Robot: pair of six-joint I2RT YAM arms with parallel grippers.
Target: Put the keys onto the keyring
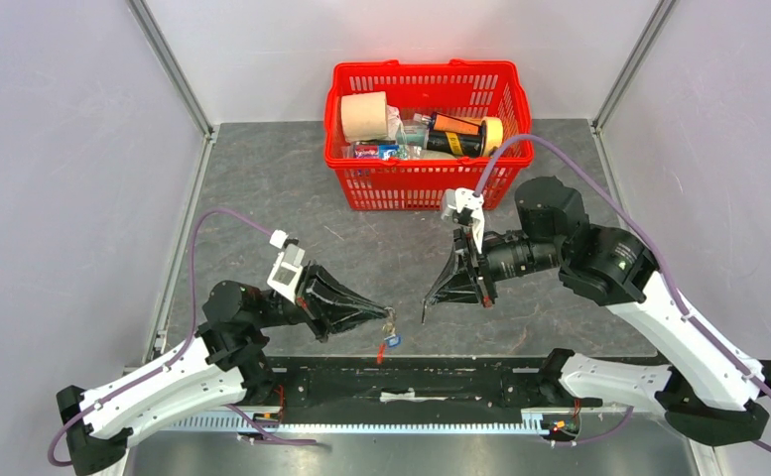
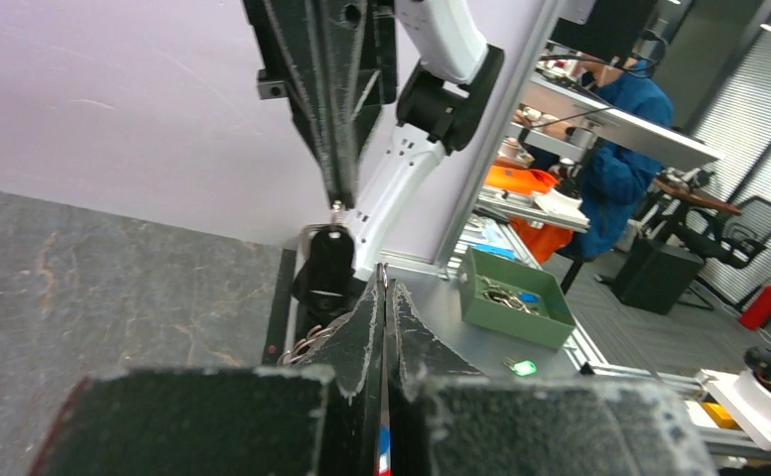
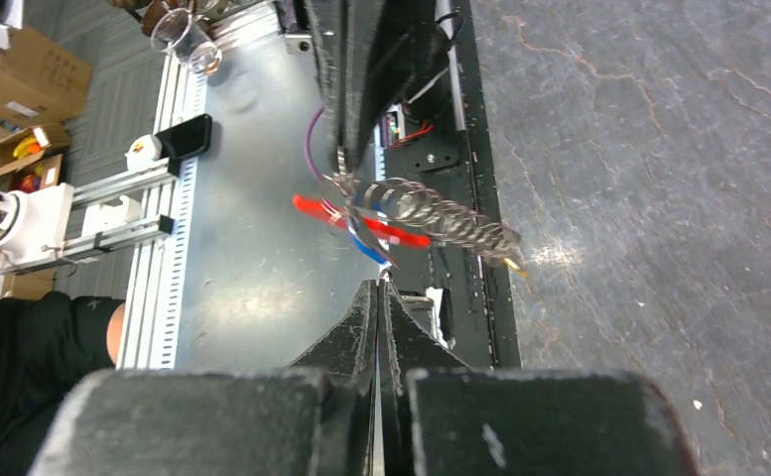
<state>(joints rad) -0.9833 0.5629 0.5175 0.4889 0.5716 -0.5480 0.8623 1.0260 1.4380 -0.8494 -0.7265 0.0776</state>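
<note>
My left gripper (image 1: 388, 315) is shut on the keyring (image 1: 389, 327) and holds it above the table's front edge. The red strap (image 1: 380, 351) and a blue tag (image 1: 393, 340) hang below it. In the right wrist view the silvery coil (image 3: 431, 213), red strap (image 3: 314, 208), blue tag (image 3: 366, 244) and brass clasp (image 3: 513, 264) hang from the left gripper (image 3: 346, 164). My right gripper (image 1: 429, 297) is shut on the black-headed key (image 2: 326, 260), which hangs under its tip (image 2: 337, 201) a short way right of the keyring. In their own wrist views, both grippers (image 2: 382, 273) (image 3: 380, 286) have their jaws closed.
A red basket (image 1: 426, 69) with a paper roll, tape and bottles stands at the back, behind the right wrist. A black rail (image 1: 411, 382) runs along the near edge under the keyring. Walls enclose the grey table on the left and right.
</note>
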